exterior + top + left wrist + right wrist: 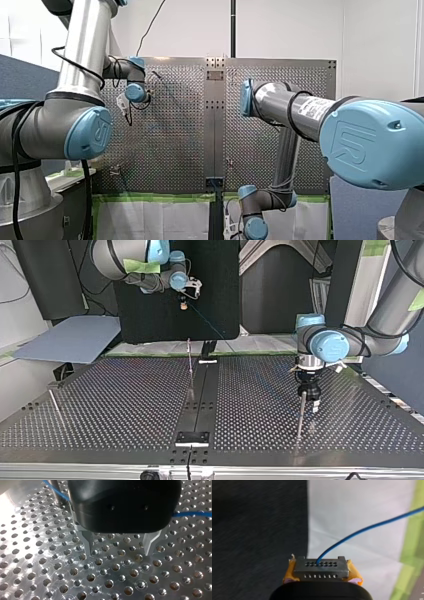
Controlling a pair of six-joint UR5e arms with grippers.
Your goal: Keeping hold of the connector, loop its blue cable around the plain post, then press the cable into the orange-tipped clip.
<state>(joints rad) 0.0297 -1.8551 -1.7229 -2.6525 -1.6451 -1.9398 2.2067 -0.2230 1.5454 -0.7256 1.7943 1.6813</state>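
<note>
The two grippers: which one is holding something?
My right gripper, shut on the connector with the blue cable; my left gripper hangs open and empty.

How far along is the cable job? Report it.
Done: my right gripper grips the connector between yellow pads, held out past the table's edge. In hand: the cable runs against a post beside my open left gripper; whether it wraps around cannot be told. Left: finishing the loop and pressing the cable into the clip, which I cannot pick out.
</note>
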